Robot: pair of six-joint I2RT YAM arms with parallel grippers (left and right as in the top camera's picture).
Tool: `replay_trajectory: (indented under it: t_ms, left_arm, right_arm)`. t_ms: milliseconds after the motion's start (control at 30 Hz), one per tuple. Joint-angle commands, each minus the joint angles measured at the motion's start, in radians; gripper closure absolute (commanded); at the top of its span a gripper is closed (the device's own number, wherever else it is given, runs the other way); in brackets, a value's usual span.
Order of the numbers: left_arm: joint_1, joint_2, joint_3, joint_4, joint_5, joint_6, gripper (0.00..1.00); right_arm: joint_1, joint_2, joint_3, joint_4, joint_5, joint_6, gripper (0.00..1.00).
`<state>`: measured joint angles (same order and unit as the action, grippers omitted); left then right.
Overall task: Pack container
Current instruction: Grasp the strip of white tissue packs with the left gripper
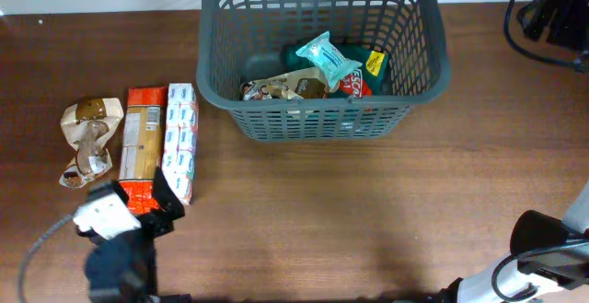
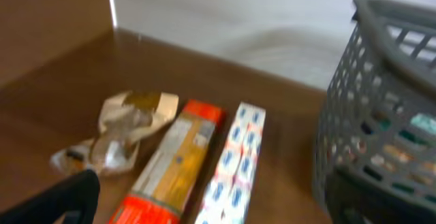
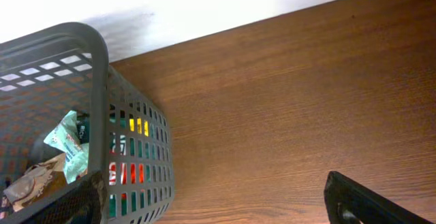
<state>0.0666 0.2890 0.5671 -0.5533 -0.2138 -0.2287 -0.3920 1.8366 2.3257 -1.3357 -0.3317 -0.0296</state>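
Overhead straight down, wrist views low, apparently sharing basket (image 1: 313, 123)

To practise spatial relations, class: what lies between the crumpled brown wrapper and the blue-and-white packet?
A long orange packet lies between them, clearest in the overhead view and also in the left wrist view.

The blurred container (image 2: 361, 129) runs past the left wrist view's edge.

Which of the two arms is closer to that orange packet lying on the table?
Left. The left end effector is at the orange packet's near end; the right one is far off by the table's far right corner.
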Motion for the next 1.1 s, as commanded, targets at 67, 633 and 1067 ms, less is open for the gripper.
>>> replay_trajectory:
  t_ms: [67, 633, 1067]
  left_arm:
    - [0.002, 0.369, 0.365, -0.146, -0.038, 0.075, 0.01]
    - [0.01, 1.109, 0.724, -0.286, 0.148, 0.163, 0.0]
    - [0.042, 1.508, 0.724, -0.301, 0.311, 0.322, 0.21]
  right_arm:
    - [-0.001, 0.004, -0.004, 0.0, -0.016, 0.005, 0.01]
    - [-0.001, 0.004, -0.004, 0.0, -0.016, 0.005, 0.01]
    - [-0.001, 0.004, -0.004, 0.0, -0.016, 0.005, 0.01]
